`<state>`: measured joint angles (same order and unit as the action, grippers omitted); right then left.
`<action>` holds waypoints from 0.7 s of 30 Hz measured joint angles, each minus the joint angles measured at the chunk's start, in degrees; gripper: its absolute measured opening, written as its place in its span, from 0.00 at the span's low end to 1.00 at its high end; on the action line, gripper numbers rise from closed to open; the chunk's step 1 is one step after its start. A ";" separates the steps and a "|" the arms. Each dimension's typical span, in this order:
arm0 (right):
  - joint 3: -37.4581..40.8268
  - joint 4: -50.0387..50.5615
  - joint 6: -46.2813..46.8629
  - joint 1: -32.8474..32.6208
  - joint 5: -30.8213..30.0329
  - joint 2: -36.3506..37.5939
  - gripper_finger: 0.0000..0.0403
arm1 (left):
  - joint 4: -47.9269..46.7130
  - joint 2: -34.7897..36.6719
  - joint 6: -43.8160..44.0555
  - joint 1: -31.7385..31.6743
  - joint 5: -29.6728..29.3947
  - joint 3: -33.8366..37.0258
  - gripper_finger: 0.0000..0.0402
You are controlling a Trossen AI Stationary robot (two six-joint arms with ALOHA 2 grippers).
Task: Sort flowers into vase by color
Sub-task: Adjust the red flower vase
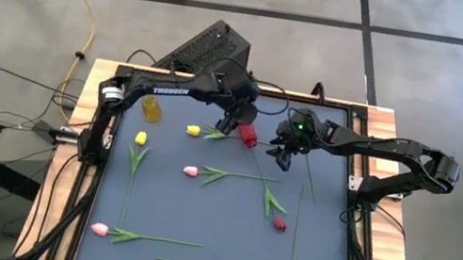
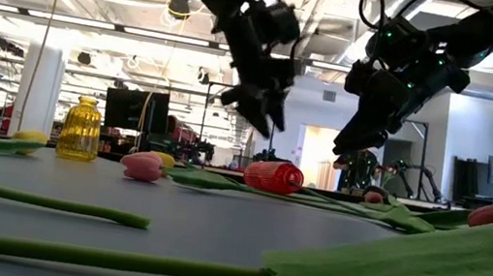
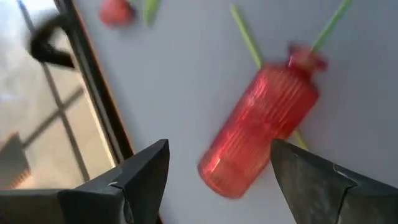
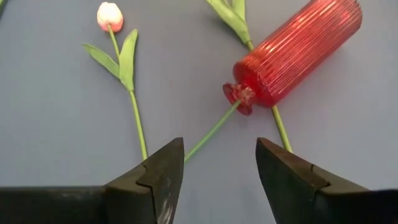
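left end effector point(image 1: 235, 123) open above toppled red vase point(image 1: 248, 136) | right end effector point(image 1: 284, 156) open, empty, just beside | flowers point(image 1: 205, 173) scattered flat on table point(image 1: 161, 204) | yellow vase point(image 1: 152, 109) upright, empty

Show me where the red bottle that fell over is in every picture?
High view: the red vase lies near the table's far edge, between both grippers.
Low view: on its side, centre.
Left wrist view: between the open fingers.
Right wrist view: upper right.
Shared landmark: a green stem at its mouth.
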<state>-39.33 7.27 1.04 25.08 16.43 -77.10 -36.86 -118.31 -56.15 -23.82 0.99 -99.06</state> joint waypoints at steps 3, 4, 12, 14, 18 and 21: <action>0.00 0.13 0.01 0.13 0.03 0.00 0.56 | -5.39 -4.85 -1.22 -0.40 -0.51 -4.55 0.67; 0.00 0.18 0.00 0.13 0.04 0.00 0.56 | -8.30 -6.55 -1.18 -0.32 -0.67 -6.73 0.67; 0.00 0.69 -1.24 -0.31 0.06 0.00 0.56 | -16.33 -13.27 -1.63 -1.11 5.53 -19.78 0.67; -0.02 1.26 -1.52 -0.28 0.06 0.00 0.56 | -16.79 -13.28 -2.90 -1.26 7.61 -19.77 0.67; 0.00 2.20 -2.50 -0.31 0.06 0.00 0.56 | -19.03 -13.90 -4.12 -0.71 7.45 -19.90 0.67; -0.02 2.17 -3.05 -0.31 0.04 0.00 0.56 | -18.05 -15.93 -4.69 -0.29 6.71 -19.83 0.67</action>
<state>-39.35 9.45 -2.01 24.77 16.47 -77.10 -54.91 -134.23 -60.83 -24.11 7.70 -118.89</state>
